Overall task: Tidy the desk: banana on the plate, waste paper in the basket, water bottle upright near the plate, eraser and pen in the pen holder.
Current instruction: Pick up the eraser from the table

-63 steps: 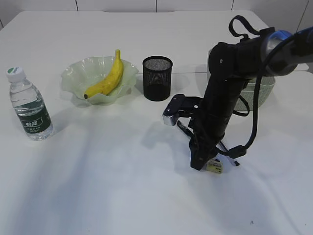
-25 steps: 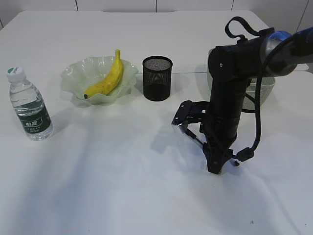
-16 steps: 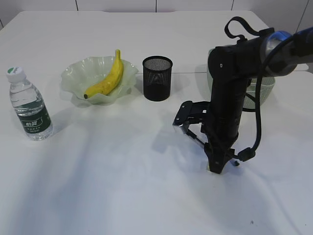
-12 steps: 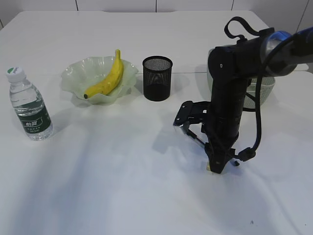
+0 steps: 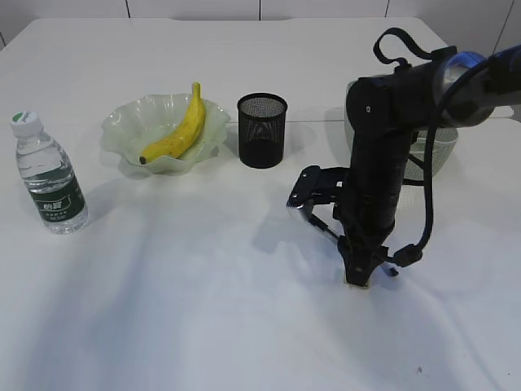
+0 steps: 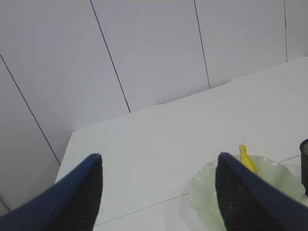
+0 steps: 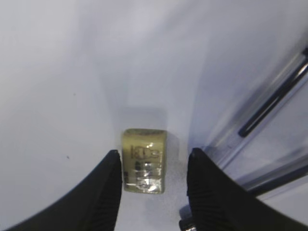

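While your right gripper (image 7: pixel 150 180) points straight down at the white table (image 5: pixel 203 309), its two black fingers (image 7: pixel 107 187) stand on either side of the yellowish eraser (image 7: pixel 143 160), which lies flat on the tabletop. You can see in the right wrist view that the left finger sits at the eraser's edge, while a narrow strip of table shows between the eraser and the other finger, so the jaws bracket it half spread and whether they actually pinch it cannot be told. Just to the right of the eraser lies the clear-barrelled pen (image 7: pixel 269 108), slanting across the table (its dark inner core shows through).

Your left gripper (image 6: pixel 156 192) is raised well above the desk with its fingers spread wide and nothing between them.

Further off, the banana (image 5: pixel 181 128) already rests in the pale green, wavy-rimmed plate (image 5: pixel 130 122). The black mesh pen holder (image 5: pixel 261 130) stands just right of the plate. The water bottle (image 5: pixel 47 174) stands upright, left of the plate. Behind your right arm you can see the pale green basket (image 5: pixel 435 151), partly hidden.
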Action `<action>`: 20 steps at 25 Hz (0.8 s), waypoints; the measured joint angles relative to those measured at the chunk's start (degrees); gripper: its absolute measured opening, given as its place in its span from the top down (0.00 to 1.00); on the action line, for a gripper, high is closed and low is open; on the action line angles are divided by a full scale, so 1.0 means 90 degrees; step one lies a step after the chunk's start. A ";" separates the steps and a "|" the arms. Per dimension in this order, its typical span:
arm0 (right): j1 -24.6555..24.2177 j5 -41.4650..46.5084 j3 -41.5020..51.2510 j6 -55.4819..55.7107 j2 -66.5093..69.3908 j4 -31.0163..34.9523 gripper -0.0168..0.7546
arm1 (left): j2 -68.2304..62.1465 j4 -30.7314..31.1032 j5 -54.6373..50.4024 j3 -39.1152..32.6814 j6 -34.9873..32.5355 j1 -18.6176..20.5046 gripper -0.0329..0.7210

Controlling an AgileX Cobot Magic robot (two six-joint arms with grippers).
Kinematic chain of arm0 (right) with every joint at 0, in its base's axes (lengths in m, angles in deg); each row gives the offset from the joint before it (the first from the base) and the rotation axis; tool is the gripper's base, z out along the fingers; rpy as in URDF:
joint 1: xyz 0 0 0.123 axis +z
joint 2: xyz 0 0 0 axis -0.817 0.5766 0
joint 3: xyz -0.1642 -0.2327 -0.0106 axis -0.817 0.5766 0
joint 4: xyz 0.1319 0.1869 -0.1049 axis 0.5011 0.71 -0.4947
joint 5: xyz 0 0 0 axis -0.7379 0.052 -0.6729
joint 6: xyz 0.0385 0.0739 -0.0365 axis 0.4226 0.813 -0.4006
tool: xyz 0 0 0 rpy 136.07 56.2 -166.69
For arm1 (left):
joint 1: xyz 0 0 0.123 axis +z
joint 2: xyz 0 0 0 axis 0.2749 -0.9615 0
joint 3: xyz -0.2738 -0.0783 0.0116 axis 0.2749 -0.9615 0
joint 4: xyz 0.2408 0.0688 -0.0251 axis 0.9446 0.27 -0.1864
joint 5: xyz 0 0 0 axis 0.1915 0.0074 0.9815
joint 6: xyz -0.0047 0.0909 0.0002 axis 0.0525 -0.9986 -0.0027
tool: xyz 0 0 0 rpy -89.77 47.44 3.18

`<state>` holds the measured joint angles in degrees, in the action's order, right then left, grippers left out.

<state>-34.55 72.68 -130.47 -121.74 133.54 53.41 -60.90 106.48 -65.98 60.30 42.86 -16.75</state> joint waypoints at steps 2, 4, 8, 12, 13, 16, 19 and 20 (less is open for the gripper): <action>0.0000 -0.0026 0.0000 0.0006 0.0000 0.0067 0.54 | 0.0000 0.0000 0.0000 0.0000 0.0000 0.0000 0.27; 0.0000 -0.0061 0.0000 0.0006 0.0000 0.0091 0.54 | 0.0000 0.0000 0.0000 0.0000 0.0000 0.0000 0.27; 0.0000 -0.0092 0.0000 0.0006 0.0000 0.0122 0.54 | 0.0000 0.0000 0.0000 0.0000 0.0000 0.0000 0.27; 0.0000 -0.0106 0.0000 0.0022 0.0000 0.0122 0.54 | 0.0000 0.0000 0.0000 0.0000 0.0000 0.0000 0.27; 0.0000 -0.0106 0.0000 0.0022 0.0000 0.0138 0.54 | 0.0000 0.0000 0.0000 0.0000 0.0000 0.0000 0.27; 0.0000 -0.0118 0.0000 0.0027 0.0000 0.0192 0.54 | 0.0000 0.0000 0.0000 0.0000 0.0000 0.0000 0.27; 0.0000 -0.0156 0.0000 0.0027 0.0000 0.0378 0.54 | 0.0000 0.0000 0.0000 0.0000 0.0000 0.0000 0.27; 0.0000 -0.0182 0.0000 0.0027 0.0000 0.0458 0.54 | 0.0000 0.0000 0.0000 0.0000 0.0000 0.0000 0.27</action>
<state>-34.55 71.05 -130.47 -121.50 133.54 57.54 -60.90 106.48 -65.98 60.30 42.86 -16.75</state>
